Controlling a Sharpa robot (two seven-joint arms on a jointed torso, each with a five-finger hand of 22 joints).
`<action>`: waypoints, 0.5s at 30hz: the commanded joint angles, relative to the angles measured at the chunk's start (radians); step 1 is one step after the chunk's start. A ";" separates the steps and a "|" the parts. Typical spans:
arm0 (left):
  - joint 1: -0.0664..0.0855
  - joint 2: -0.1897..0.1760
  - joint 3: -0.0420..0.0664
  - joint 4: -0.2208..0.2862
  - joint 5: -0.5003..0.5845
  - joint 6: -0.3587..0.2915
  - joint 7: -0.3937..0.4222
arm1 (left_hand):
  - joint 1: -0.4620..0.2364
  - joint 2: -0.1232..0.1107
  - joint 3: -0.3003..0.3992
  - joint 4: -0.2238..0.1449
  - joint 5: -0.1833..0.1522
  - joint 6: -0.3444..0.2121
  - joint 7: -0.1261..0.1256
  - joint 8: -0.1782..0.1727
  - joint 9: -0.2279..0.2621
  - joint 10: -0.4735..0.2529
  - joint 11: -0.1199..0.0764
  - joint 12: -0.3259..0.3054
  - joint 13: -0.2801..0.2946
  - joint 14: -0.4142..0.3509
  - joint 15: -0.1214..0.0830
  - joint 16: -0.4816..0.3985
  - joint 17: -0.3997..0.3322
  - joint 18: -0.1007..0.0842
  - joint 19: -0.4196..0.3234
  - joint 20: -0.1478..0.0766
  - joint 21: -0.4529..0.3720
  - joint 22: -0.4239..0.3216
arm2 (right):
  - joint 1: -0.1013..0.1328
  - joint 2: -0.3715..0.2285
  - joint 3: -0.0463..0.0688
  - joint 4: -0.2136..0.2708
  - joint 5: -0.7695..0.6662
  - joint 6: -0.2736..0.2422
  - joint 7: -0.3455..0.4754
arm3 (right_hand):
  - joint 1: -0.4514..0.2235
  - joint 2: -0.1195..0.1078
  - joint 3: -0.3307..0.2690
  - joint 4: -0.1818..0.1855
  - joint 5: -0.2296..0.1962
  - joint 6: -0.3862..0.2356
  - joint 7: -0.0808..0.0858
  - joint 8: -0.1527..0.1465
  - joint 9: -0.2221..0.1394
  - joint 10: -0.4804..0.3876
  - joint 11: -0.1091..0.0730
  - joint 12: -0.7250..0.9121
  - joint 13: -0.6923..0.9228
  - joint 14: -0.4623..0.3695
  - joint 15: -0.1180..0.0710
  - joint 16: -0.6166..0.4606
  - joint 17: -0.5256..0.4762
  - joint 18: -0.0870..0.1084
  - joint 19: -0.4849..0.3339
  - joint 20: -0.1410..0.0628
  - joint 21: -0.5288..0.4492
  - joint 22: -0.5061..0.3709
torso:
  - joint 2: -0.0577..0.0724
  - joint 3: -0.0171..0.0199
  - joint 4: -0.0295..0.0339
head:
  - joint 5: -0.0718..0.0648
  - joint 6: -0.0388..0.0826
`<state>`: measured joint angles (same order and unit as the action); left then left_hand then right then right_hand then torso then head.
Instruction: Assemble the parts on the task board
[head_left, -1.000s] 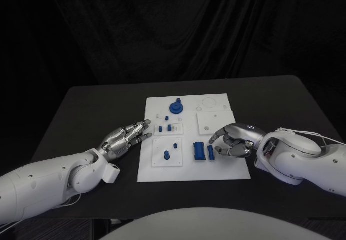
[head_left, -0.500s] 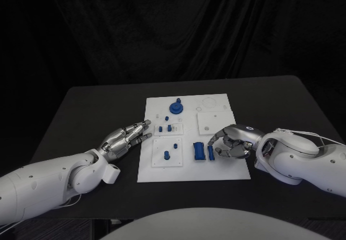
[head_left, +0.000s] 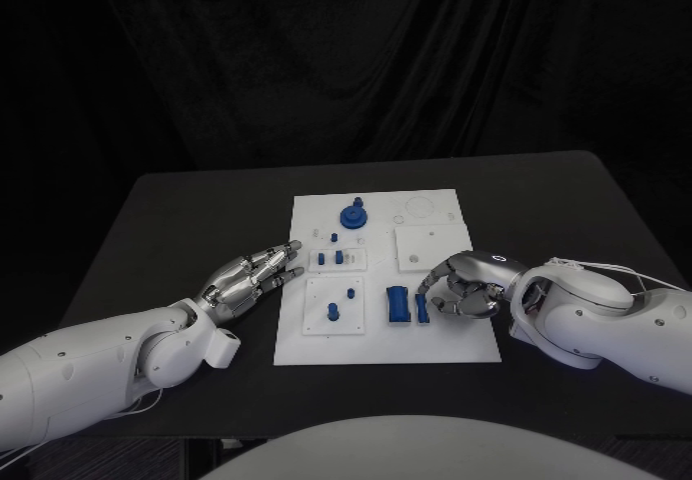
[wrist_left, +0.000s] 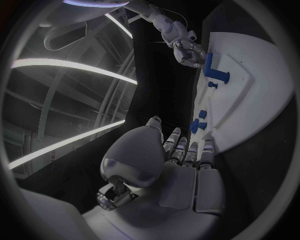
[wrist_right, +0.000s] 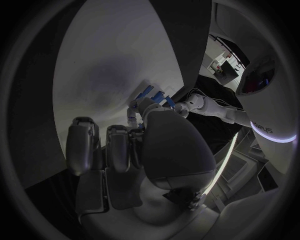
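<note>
On task board (head_left: 447, 335) | blue bar (head_left: 397, 303) flat, long axis near-far | R hand (head_left: 464, 285) beside

A black table (head_left: 188, 215) is seen across the middle of the frame. A white task board (head_left: 433, 345) is laid flat on it at the centre, a little toward the lower part of the table.
</note>
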<state>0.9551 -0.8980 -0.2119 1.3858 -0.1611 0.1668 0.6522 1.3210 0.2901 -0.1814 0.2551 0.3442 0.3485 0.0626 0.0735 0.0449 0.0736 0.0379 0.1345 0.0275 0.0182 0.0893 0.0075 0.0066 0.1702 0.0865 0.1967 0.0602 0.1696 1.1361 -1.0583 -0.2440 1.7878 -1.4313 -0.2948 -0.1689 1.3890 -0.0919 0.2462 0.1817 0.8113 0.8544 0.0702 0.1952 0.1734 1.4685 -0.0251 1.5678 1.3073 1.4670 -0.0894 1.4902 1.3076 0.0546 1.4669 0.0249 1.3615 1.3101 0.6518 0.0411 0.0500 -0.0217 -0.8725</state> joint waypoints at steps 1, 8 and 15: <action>-0.002 0.003 0.001 0.002 0.006 0.002 0.025 | 0.010 0.000 0.007 0.000 0.007 0.007 0.004 0.003 0.001 0.004 0.005 0.006 0.001 0.001 0.001 0.005 0.001 0.008 0.003 0.004 0.006 -0.002 | -0.009 0.002 -0.005 -0.006 -0.007 0.032 -0.035 | -0.011 -0.001 0.010 -0.003 -0.007 -0.012 0.003 -0.019 -0.012 0.059 0.001 -0.024 0.211 0.056 0.003 -0.012 0.013 0.001 0.007 -0.001 -0.017 0.186 | 0.000 0.0001 0.0001 | -0.001 0.000; -0.002 0.001 0.001 0.006 0.006 -0.012 0.068 | 0.010 -0.008 0.003 -0.002 0.006 0.022 0.007 0.009 0.004 0.011 0.009 0.015 0.003 0.002 -0.009 0.007 0.002 0.008 0.001 -0.009 0.005 -0.004 | -0.008 0.004 -0.005 -0.015 -0.007 -0.037 0.001 | -0.010 -0.003 0.025 -0.008 -0.010 -0.032 0.004 -0.048 -0.032 -0.001 0.002 -0.066 0.139 0.040 0.004 -0.037 -0.044 0.012 -0.016 0.000 -0.066 0.171 | 0.000 0.0001 0.0001 | 0.002 0.000; -0.002 -0.013 0.001 0.029 0.006 -0.049 0.125 | 0.017 -0.017 -0.008 -0.006 0.009 0.048 0.011 0.018 0.006 0.023 0.015 0.028 0.004 0.004 -0.021 0.008 0.002 0.002 0.002 -0.029 0.006 -0.005 | 0.003 -0.007 -0.004 -0.017 -0.007 -0.194 0.108 | 0.002 -0.015 0.051 -0.008 -0.048 -0.029 0.021 -0.068 -0.059 -0.152 0.018 -0.199 -0.042 -0.025 0.019 -0.137 -0.234 0.041 -0.090 0.014 -0.220 0.124 | 0.000 0.0002 0.0001 | -0.001 0.000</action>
<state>0.9541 -0.9096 -0.2121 1.4072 -0.1611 0.1485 0.6710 1.3315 0.2796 -0.1857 0.2508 0.3479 0.3880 0.0734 0.0851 0.0501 0.0901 0.0542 0.1579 0.0304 0.0247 0.0753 0.0115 0.0078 0.1702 0.0898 0.1749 0.0601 0.1654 1.1340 -1.0636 -0.2491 1.7705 -1.4321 -0.3702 -0.1336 1.3888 -0.0995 0.2929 0.1765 0.7670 0.8257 0.0862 0.1303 0.1164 1.3242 -0.0075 1.3762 1.2714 1.4449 -0.0710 1.3605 1.0882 0.0868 1.3823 0.0388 1.1529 1.3101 0.6518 0.0412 0.0500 -0.0208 -0.8725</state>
